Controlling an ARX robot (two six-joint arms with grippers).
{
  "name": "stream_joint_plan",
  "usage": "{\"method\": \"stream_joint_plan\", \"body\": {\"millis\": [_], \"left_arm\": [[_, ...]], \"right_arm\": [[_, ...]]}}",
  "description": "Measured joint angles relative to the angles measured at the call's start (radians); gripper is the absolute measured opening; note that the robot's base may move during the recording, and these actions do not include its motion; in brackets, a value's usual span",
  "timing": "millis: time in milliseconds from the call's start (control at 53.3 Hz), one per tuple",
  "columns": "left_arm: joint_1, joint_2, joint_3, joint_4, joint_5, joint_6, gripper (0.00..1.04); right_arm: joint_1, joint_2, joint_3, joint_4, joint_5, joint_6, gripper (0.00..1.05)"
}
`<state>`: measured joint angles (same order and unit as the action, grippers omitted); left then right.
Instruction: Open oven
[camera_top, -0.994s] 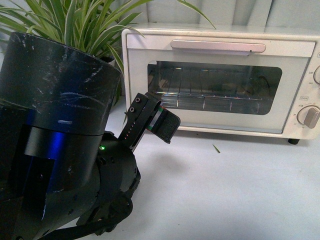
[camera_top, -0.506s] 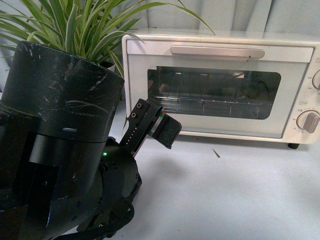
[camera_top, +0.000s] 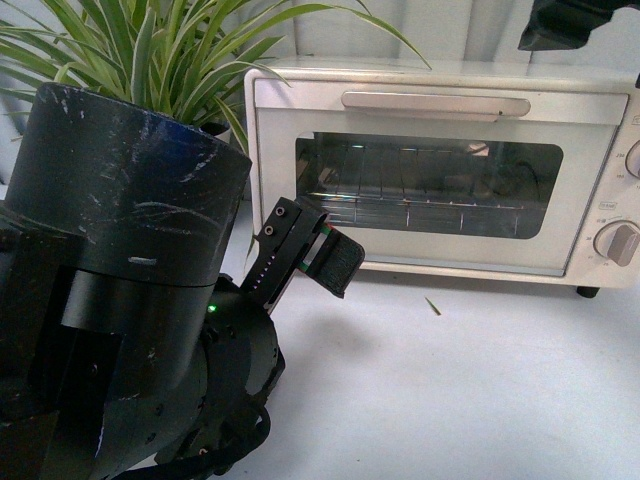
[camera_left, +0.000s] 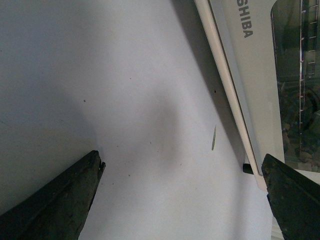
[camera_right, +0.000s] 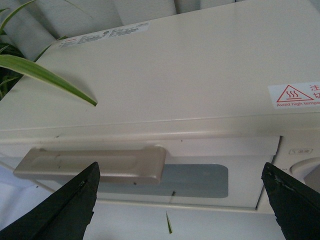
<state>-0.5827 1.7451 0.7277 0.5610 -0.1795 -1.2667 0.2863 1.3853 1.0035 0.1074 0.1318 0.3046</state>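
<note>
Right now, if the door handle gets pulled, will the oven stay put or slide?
The handle looks like a rigid bar, so it likely won't flex. The oven is boxy, probably light for its size, standing on small feet on a smooth table, so it may slide forward when pulled. The glass window is likely fragile.

The pale grey-white table (camera_top: 480, 400) is smooth and matte, with a few tiny dark specks. The cream toaster oven (camera_top: 430, 160) stands at its far side on small black feet, one foot (camera_top: 587, 292) showing under the right corner. A thin green leaf sliver (camera_top: 433, 306) lies near the oven's front, not touching it.
</note>
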Motion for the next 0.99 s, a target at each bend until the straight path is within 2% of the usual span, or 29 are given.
{"method": "stream_joint_plan", "body": {"millis": [562, 994], "left_arm": [[0.009, -0.003, -0.002, 0.000, 0.013, 0.000, 0.98], [0.016, -0.003, -0.003, 0.001, 0.021, 0.000, 0.98]], "right_arm": [[0.022, 0.127, 0.099, -0.060, 0.072, 0.085, 0.95], [0.022, 0.159, 0.117, -0.102, 0.068, 0.079, 0.95]]}}
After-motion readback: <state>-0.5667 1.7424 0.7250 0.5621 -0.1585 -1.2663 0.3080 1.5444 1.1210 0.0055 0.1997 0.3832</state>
